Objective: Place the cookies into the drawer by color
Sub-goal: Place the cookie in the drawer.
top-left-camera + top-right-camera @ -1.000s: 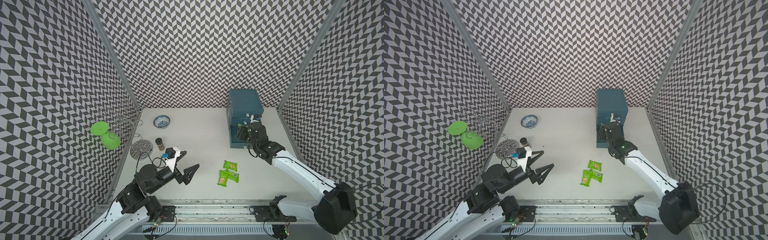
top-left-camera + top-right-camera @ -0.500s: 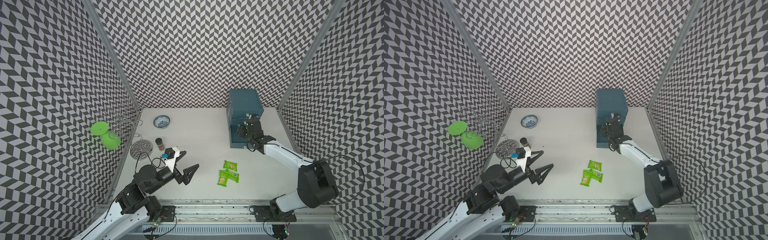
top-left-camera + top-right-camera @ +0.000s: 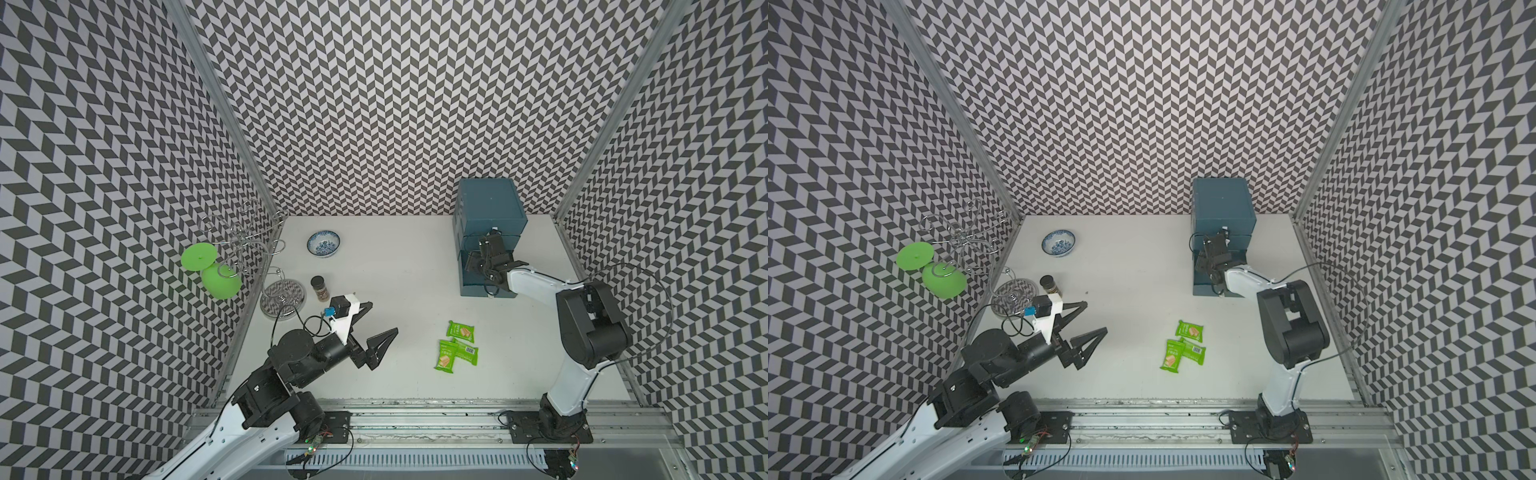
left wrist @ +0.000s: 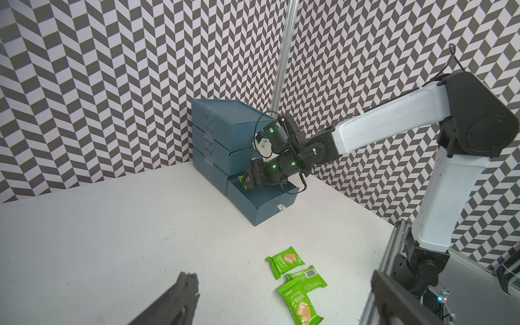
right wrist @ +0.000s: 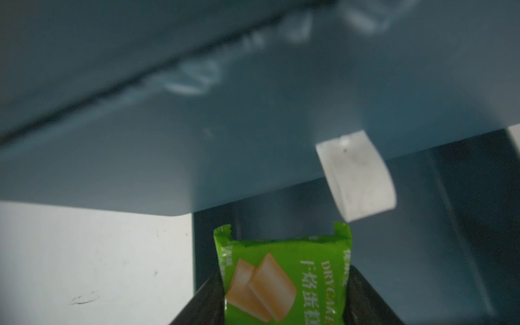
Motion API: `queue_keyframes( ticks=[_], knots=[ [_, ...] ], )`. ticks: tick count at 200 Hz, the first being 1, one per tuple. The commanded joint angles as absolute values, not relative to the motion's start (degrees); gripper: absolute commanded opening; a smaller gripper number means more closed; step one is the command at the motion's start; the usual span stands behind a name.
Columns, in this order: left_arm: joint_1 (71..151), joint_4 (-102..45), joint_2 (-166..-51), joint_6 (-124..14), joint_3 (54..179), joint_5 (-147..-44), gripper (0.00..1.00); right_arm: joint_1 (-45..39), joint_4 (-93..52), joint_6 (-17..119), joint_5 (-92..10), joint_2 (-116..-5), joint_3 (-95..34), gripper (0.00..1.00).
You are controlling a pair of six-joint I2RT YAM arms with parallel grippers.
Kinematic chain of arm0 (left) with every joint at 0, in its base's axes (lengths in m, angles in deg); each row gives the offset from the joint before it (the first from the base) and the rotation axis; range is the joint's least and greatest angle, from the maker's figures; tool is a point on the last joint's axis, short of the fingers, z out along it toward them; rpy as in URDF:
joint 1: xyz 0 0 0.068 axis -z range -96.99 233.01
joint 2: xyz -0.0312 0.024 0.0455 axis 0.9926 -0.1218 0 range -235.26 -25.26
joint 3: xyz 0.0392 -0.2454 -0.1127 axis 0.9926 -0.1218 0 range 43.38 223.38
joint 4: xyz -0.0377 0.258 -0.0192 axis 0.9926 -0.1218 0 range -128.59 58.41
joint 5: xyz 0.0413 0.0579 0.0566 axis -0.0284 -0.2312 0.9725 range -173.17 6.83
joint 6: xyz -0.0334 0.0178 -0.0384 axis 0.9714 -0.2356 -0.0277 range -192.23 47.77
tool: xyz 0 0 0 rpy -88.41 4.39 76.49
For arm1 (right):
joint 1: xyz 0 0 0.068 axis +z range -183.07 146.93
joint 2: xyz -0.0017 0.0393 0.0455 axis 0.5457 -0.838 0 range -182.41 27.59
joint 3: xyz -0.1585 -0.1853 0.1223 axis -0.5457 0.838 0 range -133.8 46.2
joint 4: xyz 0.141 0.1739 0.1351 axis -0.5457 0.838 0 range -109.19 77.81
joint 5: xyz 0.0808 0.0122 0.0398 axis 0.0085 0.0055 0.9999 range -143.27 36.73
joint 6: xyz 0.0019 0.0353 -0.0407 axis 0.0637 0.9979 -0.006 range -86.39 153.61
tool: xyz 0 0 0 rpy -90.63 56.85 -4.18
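Note:
A teal cabinet of three drawers stands at the back right, and its bottom drawer is pulled open. My right gripper is shut on a green cookie packet, held over the inside of that open drawer. In the left wrist view the right gripper dips into the drawer, with a sliver of green showing. Three more green cookie packets lie together on the table. My left gripper hovers open and empty, left of them.
A blue-patterned bowl sits at the back left. A brown spice jar stands beside a wire stand that carries green cups. A white pull tab hangs from the drawer above the open one. A metal rail runs along the front edge.
The right arm's elbow has lifted and folded in toward the cabinet, while its gripper has moved down into the open drawer with the green packet. The left arm has not moved.

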State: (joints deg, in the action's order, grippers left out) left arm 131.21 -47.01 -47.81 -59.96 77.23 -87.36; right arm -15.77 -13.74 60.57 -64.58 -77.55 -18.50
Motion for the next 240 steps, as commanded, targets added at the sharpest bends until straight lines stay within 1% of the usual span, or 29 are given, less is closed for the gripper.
queue_keyframes(
  ticks=[1, 44, 77, 117, 178, 240],
  knots=[
    [130.7, -45.5, -47.6, -60.2, 76.9, -87.7, 0.99, -16.2, -17.3, 60.1, -63.7, -79.1, -19.4, 0.64],
    [130.6, -45.5, -47.9, -60.2, 76.9, -87.8, 1.00, -16.3, -17.1, 59.9, -63.9, -82.3, -21.3, 0.65],
    [130.6, -45.5, -47.9, -60.1, 76.9, -87.7, 1.00, -16.3, -16.2, 59.6, -64.1, -83.6, -22.6, 0.74],
    [130.7, -45.6, -47.9, -60.2, 76.9, -87.7, 1.00, -16.3, -15.2, 58.9, -64.7, -82.2, -22.7, 0.77],
    [130.7, -45.6, -47.5, -60.1, 76.9, -87.7, 1.00, -16.3, -13.9, 58.7, -64.0, -74.2, -19.6, 0.78],
    [130.7, -45.6, -47.4, -60.1, 77.0, -87.7, 1.00, -16.1, -10.0, 59.2, -62.3, -60.5, -15.5, 0.78]
  ],
)
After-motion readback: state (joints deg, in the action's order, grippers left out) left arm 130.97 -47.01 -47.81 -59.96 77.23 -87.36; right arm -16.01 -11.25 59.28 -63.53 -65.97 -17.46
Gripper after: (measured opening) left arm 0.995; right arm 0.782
